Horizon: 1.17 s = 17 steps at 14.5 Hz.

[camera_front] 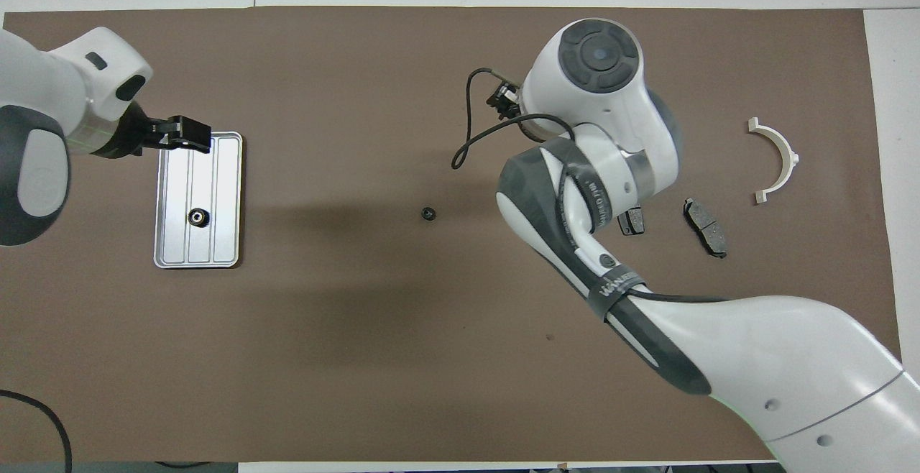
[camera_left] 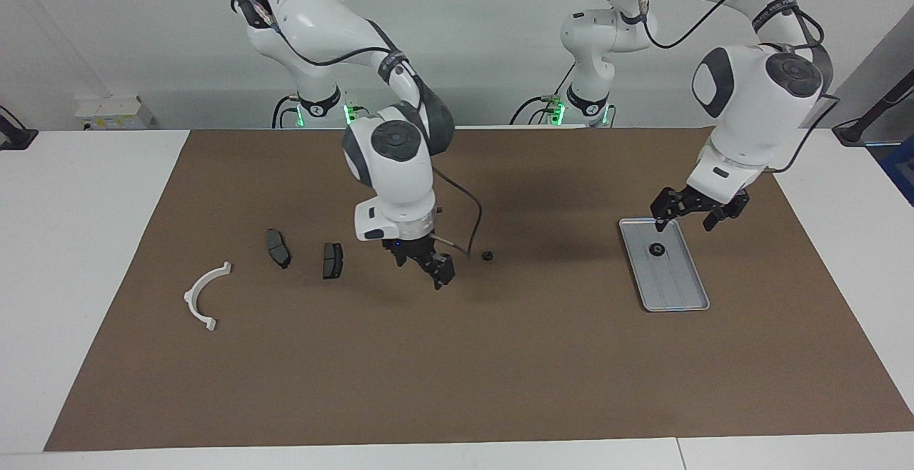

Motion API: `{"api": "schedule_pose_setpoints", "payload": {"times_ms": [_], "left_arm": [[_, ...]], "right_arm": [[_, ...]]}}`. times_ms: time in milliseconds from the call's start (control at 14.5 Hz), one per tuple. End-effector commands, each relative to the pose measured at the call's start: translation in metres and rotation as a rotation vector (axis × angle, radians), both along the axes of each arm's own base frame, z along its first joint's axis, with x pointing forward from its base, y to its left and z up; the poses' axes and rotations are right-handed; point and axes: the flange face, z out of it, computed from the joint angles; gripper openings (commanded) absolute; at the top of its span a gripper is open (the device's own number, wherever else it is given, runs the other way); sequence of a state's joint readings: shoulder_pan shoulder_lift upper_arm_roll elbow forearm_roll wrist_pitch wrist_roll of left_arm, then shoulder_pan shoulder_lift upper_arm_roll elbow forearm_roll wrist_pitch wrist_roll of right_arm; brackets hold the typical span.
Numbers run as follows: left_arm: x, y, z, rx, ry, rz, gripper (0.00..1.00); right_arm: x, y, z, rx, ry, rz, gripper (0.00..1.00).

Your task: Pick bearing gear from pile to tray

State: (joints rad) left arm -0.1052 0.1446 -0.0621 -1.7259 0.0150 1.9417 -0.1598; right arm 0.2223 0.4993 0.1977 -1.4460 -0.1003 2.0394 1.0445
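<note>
The silver tray point(camera_left: 678, 291) lies at the left arm's end of the mat and also shows in the overhead view point(camera_front: 223, 243). A small black gear point(camera_left: 655, 248) lies in it point(camera_front: 196, 218). My left gripper point(camera_left: 689, 221) hangs open and empty over the tray's end away from me. A second black gear point(camera_left: 488, 256) lies alone on the mat's middle point(camera_front: 428, 213). My right gripper point(camera_left: 428, 266) hovers open over the mat between that gear and the pile. The pile is two dark brake pads point(camera_left: 278, 248) point(camera_left: 332, 261) and a white half-ring bracket point(camera_left: 206, 295).
In the overhead view the right arm covers its own gripper and part of one brake pad point(camera_front: 632, 223). The other pad point(camera_front: 706, 227) and the bracket point(camera_front: 776, 160) show in full. A brown mat point(camera_left: 457, 370) covers the white table.
</note>
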Motion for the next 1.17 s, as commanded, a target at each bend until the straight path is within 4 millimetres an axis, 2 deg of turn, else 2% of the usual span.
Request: {"api": "schedule_pose_setpoints", "payload": {"times_ms": [0,69,138,207,275,413,482,620,689,826,895,1102], "left_arm": [[-0.009,-0.079,-0.005,0.031,-0.029,0.051,1.00],[-0.017,-0.107,-0.006,0.029,-0.034,0.017,1.00],[-0.025,-0.127,-0.009,0.027,-0.029,0.009,1.00],[-0.045,-0.167,-0.021,0.029,-0.015,-0.010,1.00],[-0.057,-0.193,-0.033,0.014,-0.030,0.007,1.00],[-0.070,-0.239,-0.075,0.008,-0.018,0.030,1.00],[-0.072,-0.255,-0.093,0.003,-0.020,0.040,1.00],[-0.077,-0.273,-0.124,0.013,-0.004,0.044,1.00],[-0.076,-0.276,-0.136,0.018,-0.010,0.045,1.00],[-0.078,-0.275,-0.146,0.016,-0.013,0.050,1.00],[-0.079,-0.273,-0.154,0.012,-0.021,0.047,1.00],[-0.073,-0.264,-0.172,0.024,-0.042,0.039,1.00]], "right_arm": [[0.003,-0.038,0.012,0.020,0.030,0.101,1.00],[0.005,-0.050,0.012,0.012,0.039,0.131,1.00],[0.006,-0.061,0.017,0.009,0.038,0.155,1.00],[0.007,-0.068,0.017,0.004,0.047,0.174,1.00],[0.006,-0.075,0.020,-0.001,0.056,0.189,1.00],[0.005,-0.086,0.025,-0.009,0.067,0.229,1.00],[0.006,-0.095,0.025,-0.012,0.074,0.245,1.00],[0.008,-0.116,0.025,-0.017,0.083,0.287,1.00],[0.010,-0.128,0.024,-0.019,0.086,0.321,1.00],[0.015,-0.157,0.025,-0.022,0.086,0.373,1.00],[0.016,-0.166,0.024,-0.023,0.088,0.397,1.00],[0.011,-0.176,0.038,-0.037,0.078,0.438,1.00]]}}
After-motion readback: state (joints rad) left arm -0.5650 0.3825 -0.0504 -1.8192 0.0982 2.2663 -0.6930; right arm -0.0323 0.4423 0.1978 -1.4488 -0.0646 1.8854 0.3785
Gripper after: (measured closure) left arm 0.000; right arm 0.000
